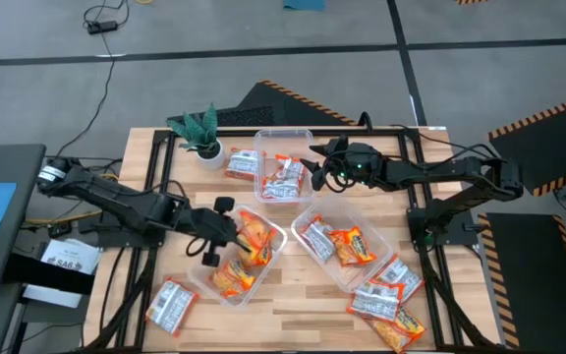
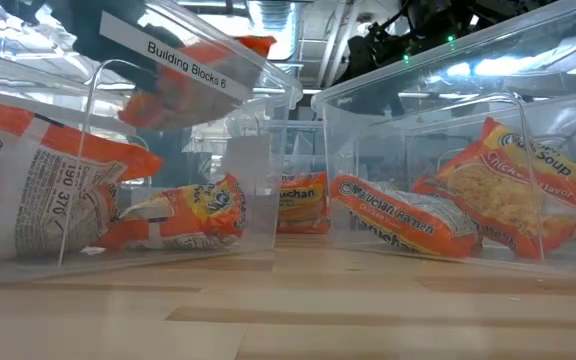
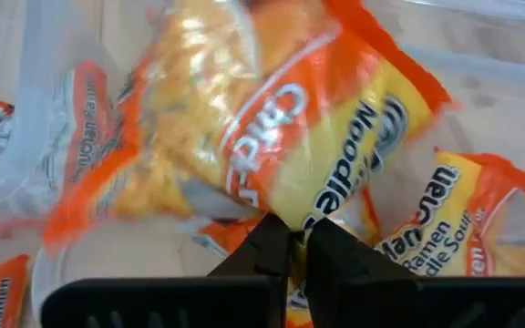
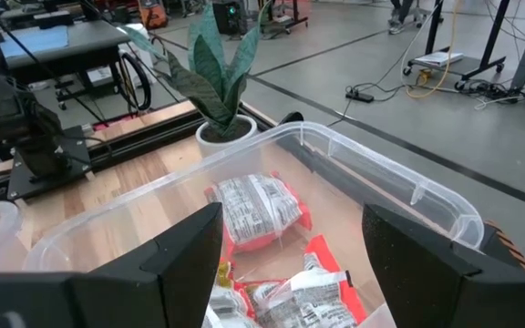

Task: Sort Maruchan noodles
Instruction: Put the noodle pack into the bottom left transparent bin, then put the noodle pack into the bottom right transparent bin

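The left gripper [image 3: 297, 244] has its fingers pressed together on the edge of an orange noodle packet [image 3: 272, 137], which hangs above the tub at the near-left of the tabletop [image 1: 207, 281]. That tub already holds other orange packets [image 1: 232, 278].

The right gripper [image 4: 290, 239] stands spread wide and holds nothing. It hovers over the far-centre tub [image 1: 293, 134], where silvery-grey packets [image 4: 253, 208] lie. A third tub [image 1: 381, 239], toward the near-right, holds mixed packets.

Loose packets remain on the tabletop: one by the near-left corner [image 1: 171, 305], several at the near-right corner [image 1: 389, 303], and one beside the potted plant [image 1: 200, 131] at the far edge [image 1: 241, 162].

Risks, as judged: the pinch sits on the packet's thin edge only, so the crinkly film could slip free before it is well inside the tub. A release off-centre could leave the packet draped on the rim. The right gripper's spread fingers could catch the tub wall on descent and shift the tub.
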{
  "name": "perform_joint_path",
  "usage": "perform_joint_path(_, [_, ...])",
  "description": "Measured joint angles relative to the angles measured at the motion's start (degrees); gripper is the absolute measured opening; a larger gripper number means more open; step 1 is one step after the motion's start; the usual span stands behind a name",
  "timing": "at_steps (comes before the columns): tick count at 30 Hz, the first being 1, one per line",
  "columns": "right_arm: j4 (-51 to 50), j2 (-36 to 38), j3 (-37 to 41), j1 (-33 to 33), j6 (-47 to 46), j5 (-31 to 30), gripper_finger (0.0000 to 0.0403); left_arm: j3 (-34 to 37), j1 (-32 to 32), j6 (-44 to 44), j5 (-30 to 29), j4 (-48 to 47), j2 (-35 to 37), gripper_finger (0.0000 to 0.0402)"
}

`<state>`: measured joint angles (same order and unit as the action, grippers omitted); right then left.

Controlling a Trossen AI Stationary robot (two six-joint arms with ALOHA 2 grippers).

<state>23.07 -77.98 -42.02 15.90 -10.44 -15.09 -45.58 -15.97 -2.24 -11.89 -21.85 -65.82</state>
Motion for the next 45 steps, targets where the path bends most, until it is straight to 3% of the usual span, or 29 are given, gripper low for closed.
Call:
perform_joint_path(14, [-0.77, -0.02, 0.02, -0.07, -0.20, 0.00, 0.0286, -1.66, -0.74, 2.91, -2.32, -0.30, 0.73, 0.0153])
perform_joint_path(18, [-0.72, -0.02, 0.02, -0.15, -0.20, -0.01, 0.0286, -5.73, -0.70, 1.64, -2.94, -4.34, 1.77, 0.0173])
perform_joint_path(22, [-0.57, -0.02, 0.02, -0.43, -0.20, 0.00, 0.0286, -6.29, -0.70, -2.00, -3.10, -1.88, 4.79, 0.0175])
perform_joint_path(27, [-0.70, -0.02, 0.02, -1.32, 0.05, 0.00, 0.0286, 1.36, 0.28, -8.08, -2.55, 11.65, 11.46, 0.0176])
perform_joint_path(34, [-0.82, -0.02, 0.02, -2.08, 0.43, 0.02, 0.0286, 19.10, 7.53, -9.36, 2.03, 31.41, 24.13, 0.0176])
perform_joint_path(41, [-0.24, 0.49, 0.02, -2.69, -0.60, 0.20, 0.0286, 29.66, 14.61, -5.58, 11.33, 36.53, 33.39, 0.0176])
perform_joint_path(45, [-0.70, 3.53, -0.03, -4.96, -1.55, 2.17, 0.0286, 31.21, 15.65, -4.81, 12.37, 36.76, 35.77, 0.0176])
